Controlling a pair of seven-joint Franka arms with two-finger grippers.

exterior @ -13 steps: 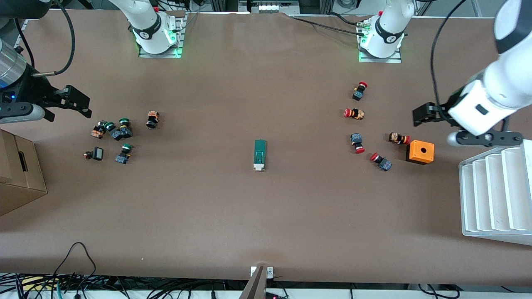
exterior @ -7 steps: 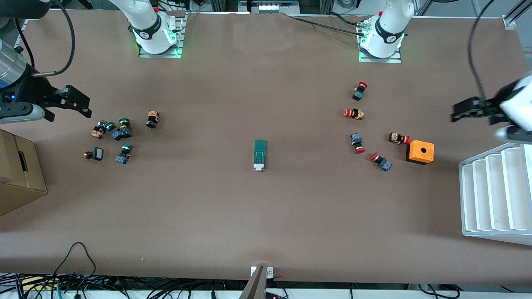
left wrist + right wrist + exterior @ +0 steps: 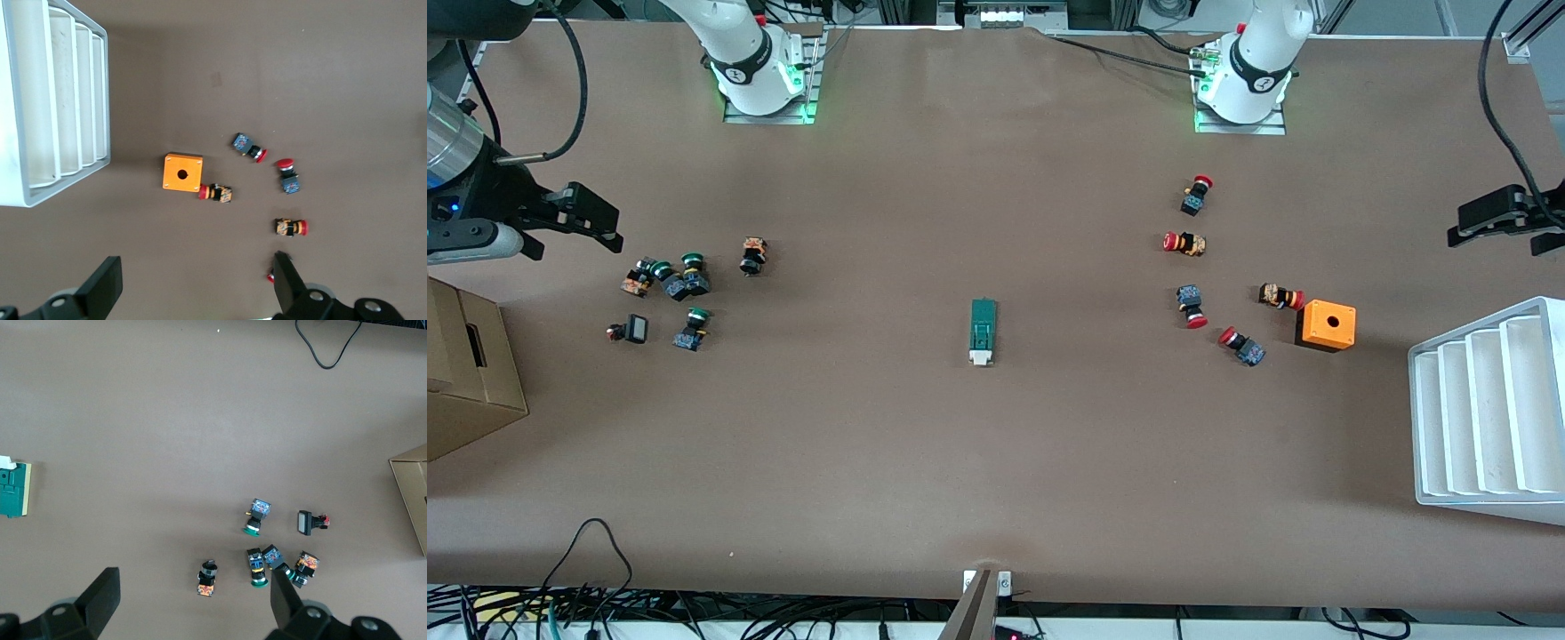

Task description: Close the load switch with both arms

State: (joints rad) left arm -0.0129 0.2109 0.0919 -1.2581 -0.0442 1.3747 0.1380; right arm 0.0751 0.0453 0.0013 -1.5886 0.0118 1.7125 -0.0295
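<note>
Load switch (image 3: 983, 332) lies mid-desk, reachable by both; left hand (image 3: 1498, 218) and right hand (image 3: 574, 218) hover wide, empty, over the desk ends.

The right gripper (image 3: 596, 222) hangs in the air at the right arm's end of the table, fingers spread wide and holding nothing. The left gripper (image 3: 1489, 218) hangs at the left arm's end, its fingers (image 3: 107, 287) equally wide apart and empty.
</note>
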